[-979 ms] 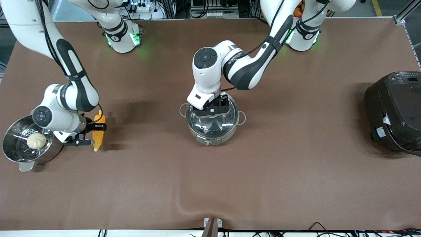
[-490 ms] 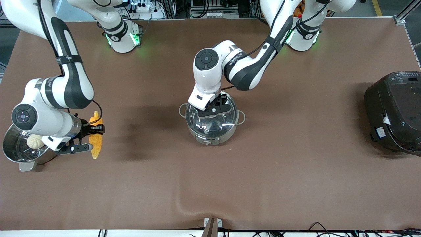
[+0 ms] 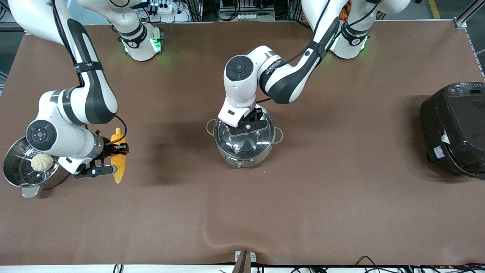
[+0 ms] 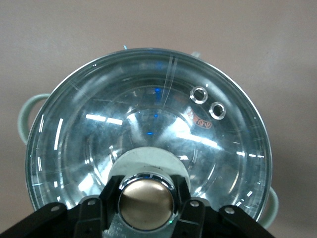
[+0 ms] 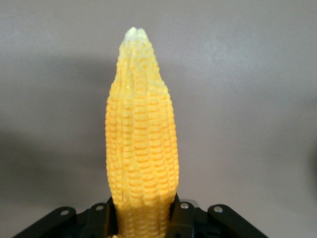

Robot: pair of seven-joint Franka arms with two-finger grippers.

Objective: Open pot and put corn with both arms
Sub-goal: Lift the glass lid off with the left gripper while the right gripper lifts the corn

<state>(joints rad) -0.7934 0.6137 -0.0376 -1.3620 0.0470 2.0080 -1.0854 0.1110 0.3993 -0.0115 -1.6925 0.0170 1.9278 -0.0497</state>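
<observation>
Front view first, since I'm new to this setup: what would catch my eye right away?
The yellow corn, clamped in the right gripper and lifted above the table beside the steamer basket with its pale bun. Then, mid-table, the shiny pot, where the left gripper closes on the glass lid's coppery knob. The black cooker sits at the table's edge on the left arm's side.

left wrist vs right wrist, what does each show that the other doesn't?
Only the left wrist view: the pot with its glass lid on, the left gripper shut on the lid's coppery knob, and a grey side handle.
Only the right wrist view: the corn, clamped at its thick end by the right gripper, tip pointing away.
Both: the brown table beneath.
</observation>
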